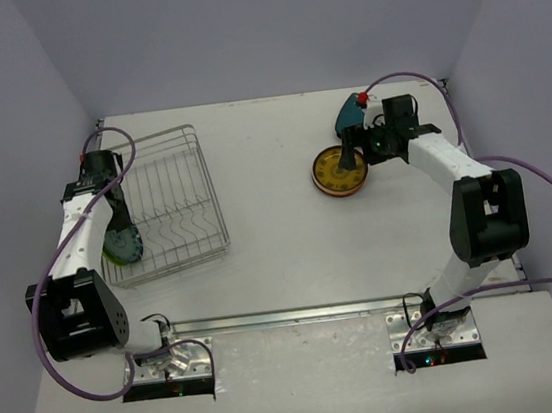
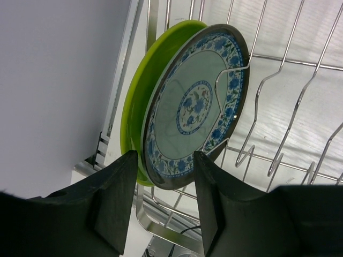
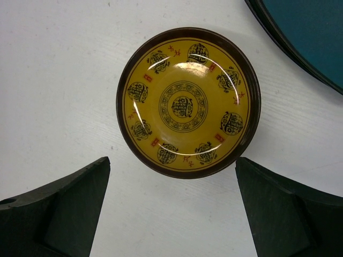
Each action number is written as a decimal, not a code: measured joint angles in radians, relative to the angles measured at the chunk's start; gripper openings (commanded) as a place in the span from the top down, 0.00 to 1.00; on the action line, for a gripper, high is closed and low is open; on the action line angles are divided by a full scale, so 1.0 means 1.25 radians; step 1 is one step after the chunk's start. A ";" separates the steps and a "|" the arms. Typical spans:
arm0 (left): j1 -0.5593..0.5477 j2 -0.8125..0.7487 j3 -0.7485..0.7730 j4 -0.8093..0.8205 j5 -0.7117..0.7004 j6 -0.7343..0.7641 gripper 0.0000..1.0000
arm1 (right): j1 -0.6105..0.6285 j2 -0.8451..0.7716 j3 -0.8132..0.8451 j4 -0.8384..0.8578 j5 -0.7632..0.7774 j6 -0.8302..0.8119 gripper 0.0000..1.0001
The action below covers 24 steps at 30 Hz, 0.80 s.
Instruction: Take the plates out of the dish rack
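The dish rack [image 1: 204, 180], a silver wire basket, sits at the left of the table, and its wavy wires [image 2: 300, 101] fill the left wrist view. Two plates stand upright in it, a blue-patterned plate [image 2: 193, 101] leaning against a green plate [image 2: 136, 96]. My left gripper [image 2: 165, 182] reaches down into the rack [image 1: 120, 236]. Its fingers are closing, not yet tight, on either side of the plates' lower rims. My right gripper [image 3: 172, 160] hangs wide open just above the table, and nothing is between its fingers. Just beyond them a yellow plate [image 3: 187, 101] lies flat on the table [image 1: 337, 171].
A teal plate [image 3: 311, 37] lies on the table beyond the yellow one [image 1: 350, 112]. The left wall [image 2: 53, 91] stands close beside the rack. Both arm bases are bolted at the near edge, and cables loop out from both arms.
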 measured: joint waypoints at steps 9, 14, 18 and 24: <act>0.002 0.032 0.000 0.012 -0.013 0.017 0.86 | 0.000 0.000 -0.003 0.007 0.004 -0.007 0.01; 0.009 0.029 0.003 0.021 -0.016 0.039 1.00 | 0.000 0.000 -0.003 0.007 0.004 -0.007 0.01; 0.008 0.025 0.019 0.011 0.002 0.051 1.00 | 0.000 0.000 -0.003 0.006 0.003 -0.006 0.01; -0.017 0.018 0.133 -0.008 0.005 0.080 1.00 | 0.000 -0.008 -0.003 0.006 -0.005 -0.003 0.01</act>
